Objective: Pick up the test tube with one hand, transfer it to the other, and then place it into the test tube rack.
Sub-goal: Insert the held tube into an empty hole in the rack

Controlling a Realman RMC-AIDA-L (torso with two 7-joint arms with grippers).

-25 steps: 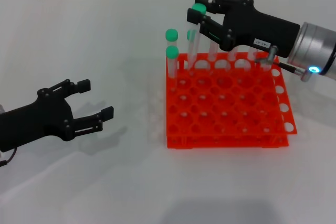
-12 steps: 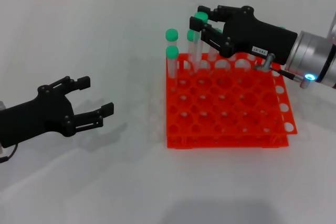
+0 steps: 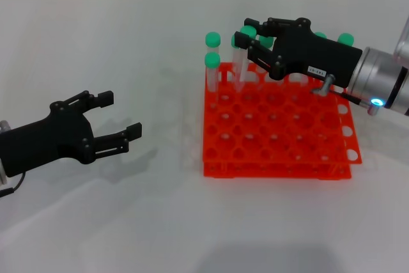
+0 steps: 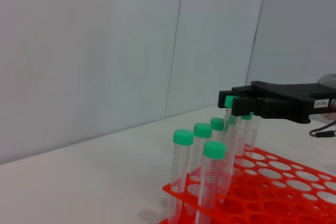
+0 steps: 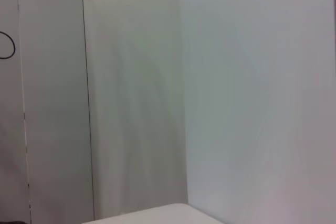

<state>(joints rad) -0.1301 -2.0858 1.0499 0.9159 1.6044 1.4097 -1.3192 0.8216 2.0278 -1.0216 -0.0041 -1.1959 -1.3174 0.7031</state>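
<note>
My right gripper (image 3: 246,32), black with a white label, is shut on a test tube (image 3: 240,68) just below its green cap (image 3: 248,31). It holds the tube upright with the lower end at a second-row hole of the orange-red rack (image 3: 275,158). The left wrist view shows the same gripper (image 4: 231,102), tube (image 4: 229,145) and rack (image 4: 273,182). My left gripper (image 3: 121,114) is open and empty, low over the table, well to the left of the rack. The right wrist view shows only a wall.
Other green-capped tubes stand in the rack: two at its back left corner (image 3: 212,62), more along the back row (image 3: 346,39). In the left wrist view several of them cluster at the near corner (image 4: 213,150). White table lies between the left gripper and the rack.
My right gripper has come down and a little to the right with the tube, lowering it toward the rack's second row from the back. My left gripper has shifted slightly and stays open.
</note>
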